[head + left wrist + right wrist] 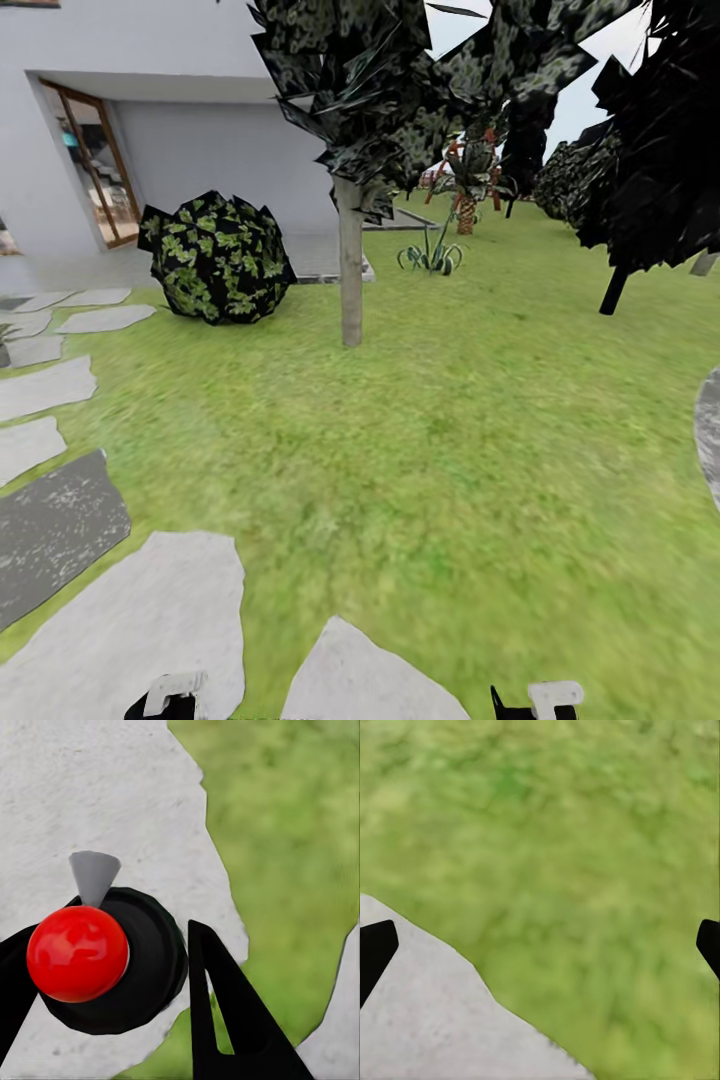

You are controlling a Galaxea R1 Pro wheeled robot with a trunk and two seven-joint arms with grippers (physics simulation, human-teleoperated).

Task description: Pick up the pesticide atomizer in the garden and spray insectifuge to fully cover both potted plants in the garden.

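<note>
The pesticide atomizer [105, 960] sits between the black fingers of my left gripper [112, 979], which is shut on it. It has a round black body, a glossy red ball on top and a small grey cone nozzle. Under it lie a pale stepping stone and grass. My right gripper [540, 949] hangs open over the lawn and a stone's corner, holding nothing. Far ahead on the garden lawn [420, 430], a small low rosette of pointed green leaves [432, 257] grows straight from the grass, with no pot.
A tree trunk [350, 262] stands mid-lawn ahead, with a round leafy shrub [217, 257] to its left. Dark trees [650, 150] crowd the right side. Stepping stones [60, 520] run along the left, toward a white house with a glass door [95, 165].
</note>
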